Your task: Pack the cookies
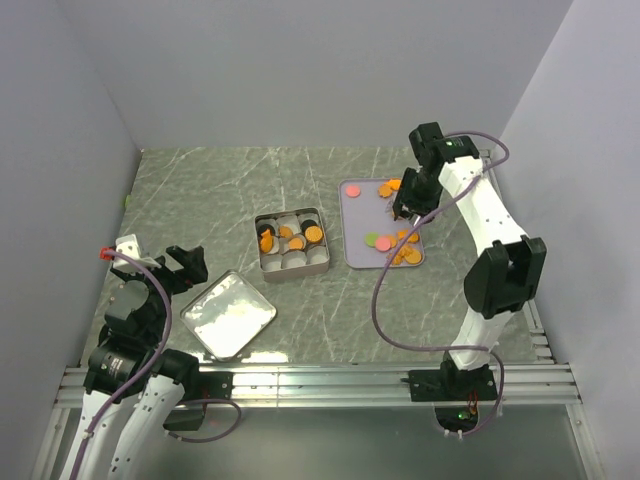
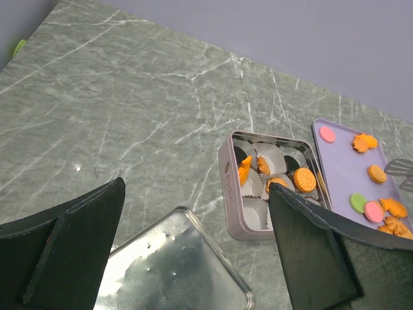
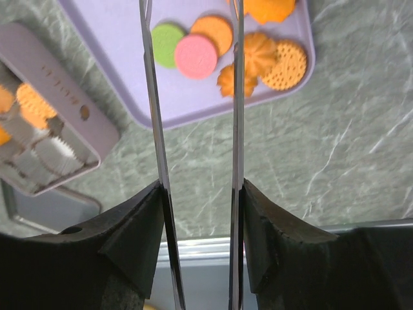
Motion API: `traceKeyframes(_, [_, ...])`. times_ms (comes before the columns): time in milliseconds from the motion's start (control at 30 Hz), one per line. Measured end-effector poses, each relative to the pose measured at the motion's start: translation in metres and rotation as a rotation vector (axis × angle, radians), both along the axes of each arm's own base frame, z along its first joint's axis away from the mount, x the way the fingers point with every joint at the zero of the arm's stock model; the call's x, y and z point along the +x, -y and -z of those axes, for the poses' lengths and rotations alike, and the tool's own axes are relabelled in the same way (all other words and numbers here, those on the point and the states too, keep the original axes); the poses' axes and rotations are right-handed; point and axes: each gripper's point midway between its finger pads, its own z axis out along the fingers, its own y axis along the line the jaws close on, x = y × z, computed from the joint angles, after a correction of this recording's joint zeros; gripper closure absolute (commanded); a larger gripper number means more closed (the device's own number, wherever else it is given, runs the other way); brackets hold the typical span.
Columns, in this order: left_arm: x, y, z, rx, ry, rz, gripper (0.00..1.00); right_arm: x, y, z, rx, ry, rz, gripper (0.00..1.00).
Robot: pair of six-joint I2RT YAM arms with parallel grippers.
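Note:
Cookies lie on the lavender tray [image 1: 352, 235]: several orange ones [image 1: 405, 252], two pink ones [image 1: 352, 190] and a green one [image 1: 371, 239]. More orange cookies [image 1: 312, 235] sit in paper cups in the silver tin [image 1: 290, 268]. My right gripper [image 1: 405, 205] hovers over the tray, half open around metal tongs [image 3: 155, 97] whose two blades stand apart; their tips are out of the right wrist view. Below the blades lie pink [image 3: 195, 56], green [image 3: 166, 44] and orange [image 3: 268, 61] cookies. My left gripper [image 1: 185, 265] is open and empty, left of the tin [image 2: 233, 194].
The tin's silver lid [image 1: 228, 315] lies upside down near my left gripper, also in the left wrist view [image 2: 174, 265]. Grey walls close in the marble table on three sides. A metal rail [image 1: 320, 380] runs along the near edge.

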Motion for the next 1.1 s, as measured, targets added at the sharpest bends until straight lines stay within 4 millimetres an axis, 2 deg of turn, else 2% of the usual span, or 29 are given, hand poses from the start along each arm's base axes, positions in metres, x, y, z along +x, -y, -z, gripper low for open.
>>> traceKeyframes(200, [0.0, 0.0, 0.0, 0.001, -0.003, 0.0, 0.01, 0.015, 0.011, 0.021, -0.064, -0.04, -0.001, 0.43])
traceKeyframes(400, [0.002, 0.0, 0.003, 0.004, -0.015, -0.001, 0.01, 0.025, 0.021, 0.03, -0.084, -0.056, 0.008, 0.43])
traceKeyframes(667, [0.003, -0.001, 0.004, 0.006, -0.02, -0.013, 0.01, 0.043, 0.017, 0.043, -0.081, -0.073, -0.012, 0.43])
traceKeyframes(967, [0.004, -0.004, 0.005, 0.007, -0.027, -0.029, 0.01, 0.051, 0.015, 0.055, -0.077, -0.094, -0.028, 0.43])
traceKeyframes(1100, [0.005, -0.005, 0.006, 0.008, -0.03, -0.036, 0.01, 0.05, 0.015, 0.059, -0.078, -0.108, -0.029, 0.47])
